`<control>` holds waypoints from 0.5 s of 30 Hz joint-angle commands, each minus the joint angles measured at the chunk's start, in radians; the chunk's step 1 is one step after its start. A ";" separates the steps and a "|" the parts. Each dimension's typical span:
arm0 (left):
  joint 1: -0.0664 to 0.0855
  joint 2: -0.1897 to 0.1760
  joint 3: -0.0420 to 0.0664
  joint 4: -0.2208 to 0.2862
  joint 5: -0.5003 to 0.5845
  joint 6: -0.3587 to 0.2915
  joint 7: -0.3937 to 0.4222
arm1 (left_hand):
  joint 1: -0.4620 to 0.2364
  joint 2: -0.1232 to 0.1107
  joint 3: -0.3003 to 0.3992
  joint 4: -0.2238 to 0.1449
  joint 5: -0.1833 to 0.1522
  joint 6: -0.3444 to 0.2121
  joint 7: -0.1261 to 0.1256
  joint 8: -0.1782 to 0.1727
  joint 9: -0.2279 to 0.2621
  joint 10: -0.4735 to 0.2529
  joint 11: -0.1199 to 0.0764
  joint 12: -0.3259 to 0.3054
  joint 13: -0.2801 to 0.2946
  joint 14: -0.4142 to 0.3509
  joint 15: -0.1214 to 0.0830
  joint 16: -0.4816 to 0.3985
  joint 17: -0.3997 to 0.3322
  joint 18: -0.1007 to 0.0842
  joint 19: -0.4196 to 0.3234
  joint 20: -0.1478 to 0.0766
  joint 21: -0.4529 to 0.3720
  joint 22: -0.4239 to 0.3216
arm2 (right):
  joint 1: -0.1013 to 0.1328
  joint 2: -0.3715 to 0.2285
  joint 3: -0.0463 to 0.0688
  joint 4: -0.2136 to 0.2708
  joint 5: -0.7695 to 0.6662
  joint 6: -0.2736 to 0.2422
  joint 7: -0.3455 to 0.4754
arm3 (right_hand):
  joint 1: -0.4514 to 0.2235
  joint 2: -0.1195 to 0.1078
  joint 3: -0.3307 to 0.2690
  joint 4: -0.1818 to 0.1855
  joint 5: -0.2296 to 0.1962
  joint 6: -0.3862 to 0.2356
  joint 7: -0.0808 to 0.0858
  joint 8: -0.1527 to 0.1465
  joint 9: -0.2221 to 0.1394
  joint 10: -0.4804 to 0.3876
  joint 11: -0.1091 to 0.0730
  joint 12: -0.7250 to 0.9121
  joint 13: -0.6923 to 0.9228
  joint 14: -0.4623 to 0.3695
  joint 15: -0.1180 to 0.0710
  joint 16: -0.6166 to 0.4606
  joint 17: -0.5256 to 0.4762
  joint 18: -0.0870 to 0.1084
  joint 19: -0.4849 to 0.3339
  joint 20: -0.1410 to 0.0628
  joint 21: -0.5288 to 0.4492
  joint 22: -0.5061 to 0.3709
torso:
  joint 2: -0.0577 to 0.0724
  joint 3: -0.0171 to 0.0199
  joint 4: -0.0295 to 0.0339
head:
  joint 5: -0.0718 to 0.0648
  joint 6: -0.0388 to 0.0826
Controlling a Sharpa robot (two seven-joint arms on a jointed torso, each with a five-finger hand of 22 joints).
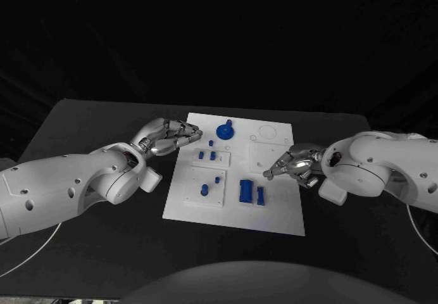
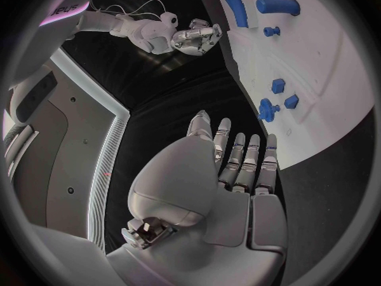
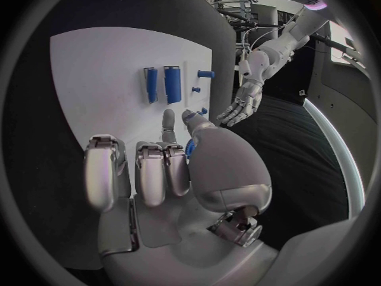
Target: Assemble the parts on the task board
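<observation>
Hovering at the board's two long edges, both arms are close enough to knock something. The white board (image 1: 274,212) lies in the middle of the black desk (image 1: 91,120), and the blue parts are spread across it. A round knob (image 1: 225,132) sits near the far edge, with two small blocks (image 1: 202,154) just below it. A short peg (image 1: 217,180) comes next, and two long bars (image 1: 245,190) lie side by side nearest the robot.

The left robot hand (image 1: 171,136) is open and holds nothing. Its fingers reach over the board's edge beside the knob. The right robot hand (image 1: 294,166) is curled in at the opposite edge. A speck of blue shows beside its thumb in the right wrist view, but I cannot tell whether that is a pinched part or one lying behind it.

The main risk, as I judge it, is a sweep of the left fingertips nudging the knob or the blocks out of place. The board looks light, so a push at either edge could slide it across the desk and shift every target. The small parts could also slip from a loose pinch or tip over when set down. Whether each part is already seated or only resting cannot be made out.
</observation>
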 commanded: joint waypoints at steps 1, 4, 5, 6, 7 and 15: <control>0.000 0.000 0.001 0.006 -0.004 0.006 0.031 | 0.010 0.000 -0.005 0.000 0.006 0.007 0.000 0.006 0.001 0.008 0.002 0.005 0.000 0.008 0.002 0.007 0.001 0.009 0.009 0.002 0.008 0.000 | -0.010 -0.029 -0.001 0.043 -0.155 -0.129 0.263 | 0.083 -0.006 0.035 -0.054 0.081 -0.034 0.006 0.013 0.018 0.106 0.007 0.004 0.263 0.104 0.002 0.011 0.262 0.016 0.034 -0.001 0.005 0.213 | 0.001 -0.0002 -0.0003 | 0.000 0.000; 0.000 -0.001 0.001 0.008 -0.004 0.003 0.042 | 0.014 -0.001 -0.004 0.000 0.006 0.008 -0.001 0.007 0.001 0.010 0.002 0.005 0.000 0.011 0.000 0.011 0.002 0.012 0.014 0.002 0.010 0.001 | -0.034 -0.061 -0.002 0.079 -0.359 -0.225 0.367 | 0.141 -0.006 0.056 -0.084 0.075 -0.084 0.029 0.023 0.027 0.106 0.022 0.004 0.263 0.104 0.016 0.012 0.263 0.012 0.037 0.009 0.020 0.217 | 0.001 -0.0004 -0.0003 | -0.001 0.000; 0.000 -0.001 0.001 0.008 -0.004 0.001 0.046 | 0.016 -0.001 -0.004 0.000 0.007 0.009 -0.001 0.008 0.001 0.012 0.001 0.005 0.000 0.014 0.000 0.014 0.002 0.014 0.016 0.002 0.012 0.001 | -0.046 -0.072 -0.002 0.089 -0.431 -0.263 0.402 | 0.156 -0.007 0.061 -0.090 0.056 -0.099 0.036 0.020 0.021 0.106 0.022 0.004 0.263 0.104 0.017 0.012 0.263 0.010 0.040 0.010 0.028 0.220 | 0.001 -0.0006 -0.0009 | 0.001 0.000; 0.000 -0.002 0.001 0.009 -0.004 0.000 0.050 | 0.017 -0.001 -0.004 0.000 0.007 0.009 -0.002 0.008 0.001 0.013 0.001 0.005 0.001 0.017 0.000 0.017 0.002 0.015 0.017 0.002 0.013 0.001 | -0.060 -0.081 -0.002 0.098 -0.496 -0.299 0.436 | 0.167 -0.008 0.064 -0.092 0.034 -0.115 0.041 0.012 0.007 0.106 0.025 0.004 0.263 0.104 0.019 0.012 0.263 0.009 0.041 0.013 0.033 0.221 | 0.001 -0.0007 -0.0014 | 0.002 0.000; 0.000 -0.003 0.001 0.009 -0.004 -0.002 0.055 | 0.019 0.000 -0.004 0.000 0.008 0.010 -0.002 0.009 0.001 0.015 0.001 0.005 0.001 0.021 -0.001 0.020 0.003 0.017 0.020 0.002 0.015 0.001 | -0.076 -0.090 -0.003 0.106 -0.556 -0.338 0.468 | 0.179 -0.011 0.067 -0.090 0.008 -0.116 0.046 0.007 -0.018 0.106 0.034 0.004 0.263 0.104 0.024 0.012 0.263 0.007 0.044 0.019 0.042 0.224 | 0.001 -0.0006 -0.0014 | 0.003 0.000; 0.000 -0.010 0.001 0.012 -0.004 -0.010 0.083 | 0.028 0.000 -0.004 0.001 0.016 0.014 -0.005 0.013 0.001 0.036 0.000 0.010 0.001 0.048 -0.005 0.043 0.005 0.025 0.036 0.003 0.025 0.003 | -0.217 -0.118 -0.004 0.116 -0.852 -0.553 0.625 | 0.247 -0.039 0.073 -0.073 -0.077 0.036 0.037 0.022 -0.149 0.106 0.044 0.004 0.263 0.104 0.025 0.012 0.263 0.000 0.057 0.024 0.081 0.234 | 0.001 0.0014 -0.0013 | 0.003 0.000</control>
